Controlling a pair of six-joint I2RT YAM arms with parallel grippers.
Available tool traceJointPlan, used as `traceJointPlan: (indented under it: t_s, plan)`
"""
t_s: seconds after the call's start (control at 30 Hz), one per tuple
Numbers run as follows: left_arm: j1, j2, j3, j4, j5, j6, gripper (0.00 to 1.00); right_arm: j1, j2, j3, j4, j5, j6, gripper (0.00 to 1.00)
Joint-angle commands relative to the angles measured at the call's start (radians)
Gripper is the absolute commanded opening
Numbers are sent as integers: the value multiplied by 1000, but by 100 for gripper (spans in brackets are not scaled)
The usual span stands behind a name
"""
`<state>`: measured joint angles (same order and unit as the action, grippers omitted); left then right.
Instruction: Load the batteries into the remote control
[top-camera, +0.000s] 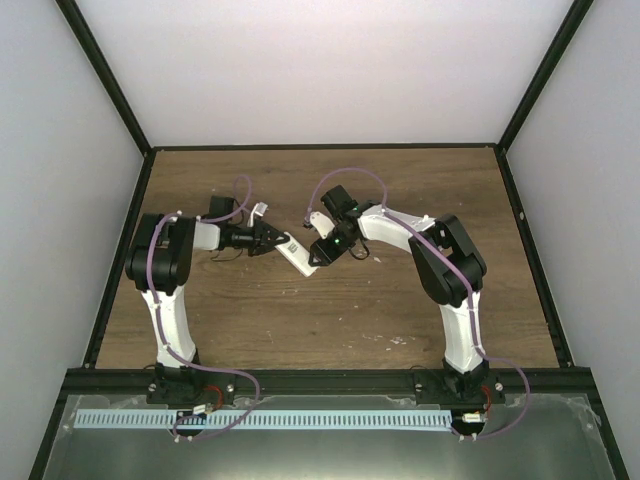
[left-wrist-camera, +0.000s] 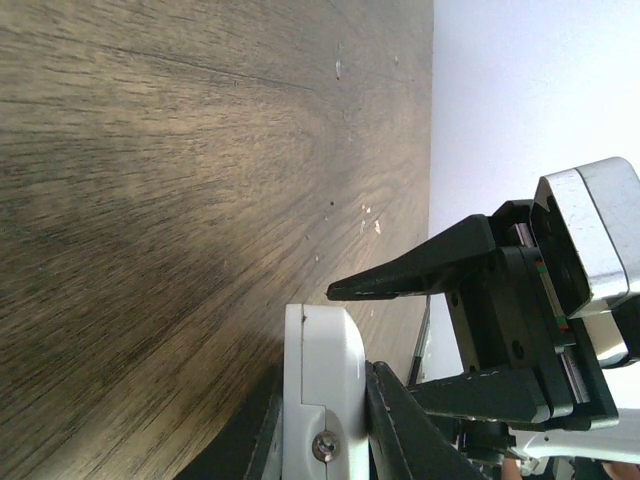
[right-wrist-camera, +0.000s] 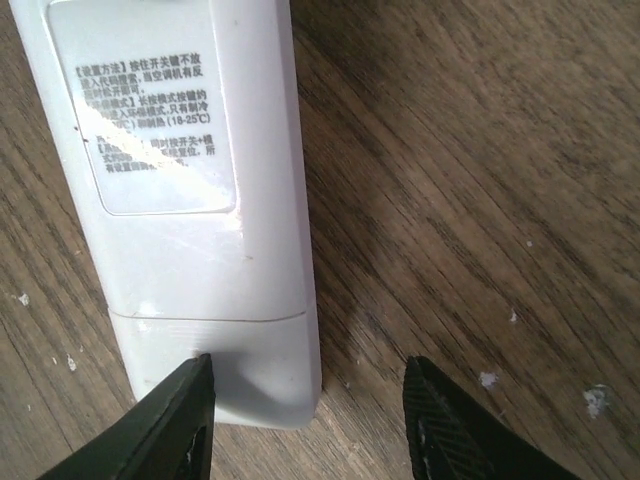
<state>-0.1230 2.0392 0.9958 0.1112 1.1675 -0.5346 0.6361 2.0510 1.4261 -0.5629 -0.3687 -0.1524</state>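
Remote control (top-camera: 297, 253) sits near the middle of the wooden table (top-camera: 350, 320), angled between the two arms, with its back face up. The right wrist view shows that face closely (right-wrist-camera: 190, 200): a white body with a recessed label panel (right-wrist-camera: 150, 110) printed in small dark characters. A thin seam crosses it near the end that points toward the camera. Whether it rests on the wood or is held just above it cannot be told.

The left jaws pinch the remote's far end. In the left wrist view the white body (left-wrist-camera: 320, 370) is clamped between the two dark fingers (left-wrist-camera: 400, 435), with a screw head showing in its end. The left arm (top-camera: 165, 260) reaches in from the left side of the table.

The right jaws stand spread at the opposite end. One of their fingers (right-wrist-camera: 175, 420) lies over the corner of the section below the seam, and the other (right-wrist-camera: 450, 430) is over bare wood beside the remote. They grip nothing. From the left wrist camera the same black fingers (left-wrist-camera: 400, 278) appear parted, just beyond the remote. The right arm (top-camera: 440, 260) bends in from the right side.
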Motion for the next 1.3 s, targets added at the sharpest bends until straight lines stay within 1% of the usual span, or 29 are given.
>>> traceJointPlan:
  t_s: [0.0, 0.23, 0.5, 0.6, 0.9, 1.03, 1.2, 1.27]
  plan:
    - [-5, -19, -15, 9, -17, 12, 1, 10, 81, -4, 72, 42, 16, 43]
    - [-11, -18, -14, 8, 15, 21, 1, 7, 105, 2, 114, 17, 14, 38]
    - [-32, -8, 12, -31, 59, 59, 1, 5, 89, 8, 176, -5, 24, 39]
    - [-43, 3, 32, -56, 86, 79, 1, 1, 102, 22, 172, -3, 8, 39]
    - [-60, 9, 68, -170, 132, 176, 1, -14, 93, 6, 205, -59, -91, 16]
    - [-68, 14, 76, -217, 147, 218, 2, -18, 106, 10, 208, -84, -131, 13]
    - [-82, 23, 95, -260, 156, 248, 2, -22, 113, 13, 208, -90, -166, 6]
    - [-89, 25, 101, -272, 159, 258, 2, -24, 116, 17, 207, -92, -171, 5]
